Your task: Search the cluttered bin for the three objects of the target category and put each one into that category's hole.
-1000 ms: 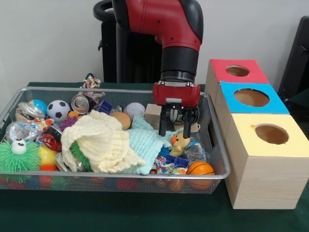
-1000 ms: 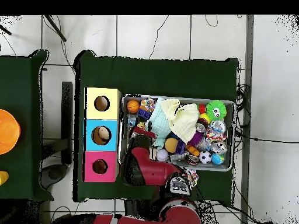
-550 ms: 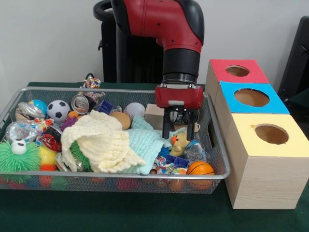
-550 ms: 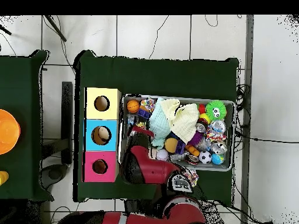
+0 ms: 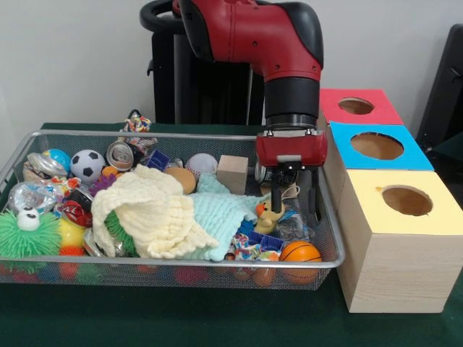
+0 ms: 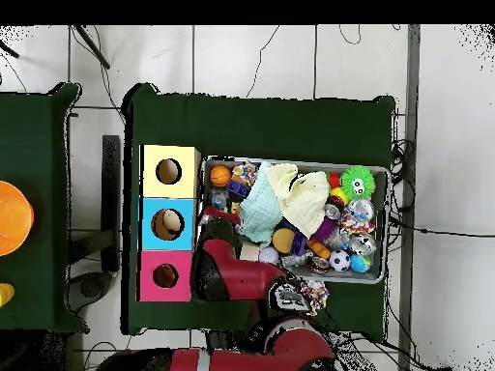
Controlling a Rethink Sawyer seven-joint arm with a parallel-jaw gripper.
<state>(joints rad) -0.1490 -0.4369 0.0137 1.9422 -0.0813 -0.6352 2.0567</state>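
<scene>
Nothing is held by the end effector (image 5: pixel 296 206); it has been opened wide and moved from the duck (image 5: pixel 269 214) toward the boxes (image 5: pixel 376 148), perhaps after a missed grab.

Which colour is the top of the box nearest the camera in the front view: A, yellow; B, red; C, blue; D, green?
A: in the front view the yellow-topped box stands closest, with the blue-topped box behind it and the red-topped box farthest back.
</scene>
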